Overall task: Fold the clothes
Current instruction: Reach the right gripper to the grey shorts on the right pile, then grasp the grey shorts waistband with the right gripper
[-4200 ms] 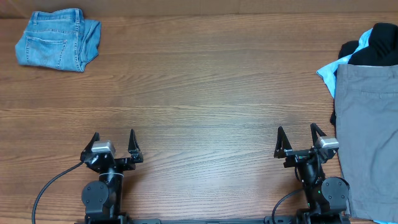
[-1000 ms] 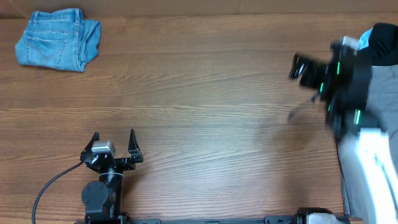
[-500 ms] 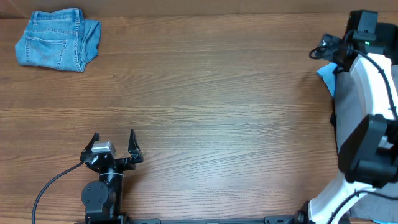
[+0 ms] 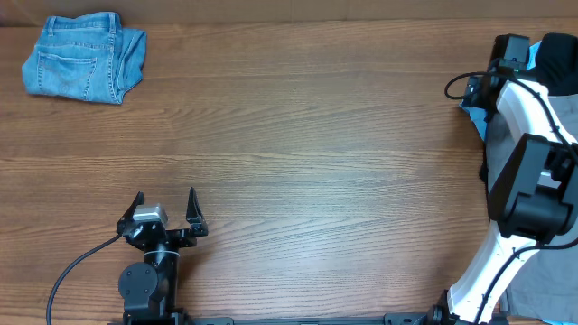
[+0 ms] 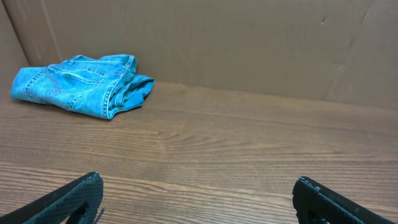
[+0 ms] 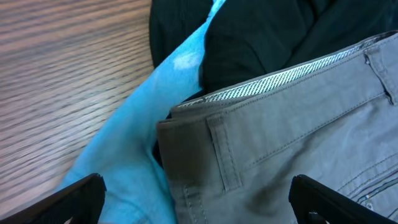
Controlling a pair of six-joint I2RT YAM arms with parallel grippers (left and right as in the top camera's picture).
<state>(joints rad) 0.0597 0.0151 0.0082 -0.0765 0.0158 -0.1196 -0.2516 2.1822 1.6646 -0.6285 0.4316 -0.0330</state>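
Hovering above the pile at the far right edge of the table (image 4: 316, 144), the right gripper (image 6: 198, 200) has its jaws spread wide and holds nothing. Beneath it the grey shorts (image 6: 348, 158) lie on top of a light-blue garment (image 6: 134, 118) and a black garment (image 6: 249, 31), with the corner of their waistband (image 6: 267, 118) nearest the fingers (image 6: 74, 198). The step in hand appears to be the first grab. Done well, the jaws should close on that thick waistband corner alone, clear of the blue cloth just beside it, so only the shorts come away onto bare wood. How near the fingers are to the fabric is hard to judge from this angle. The left gripper (image 4: 164, 200) rests near the front edge, jaws spread and empty, well apart from the denim shorts (image 4: 83, 56) at the back left.
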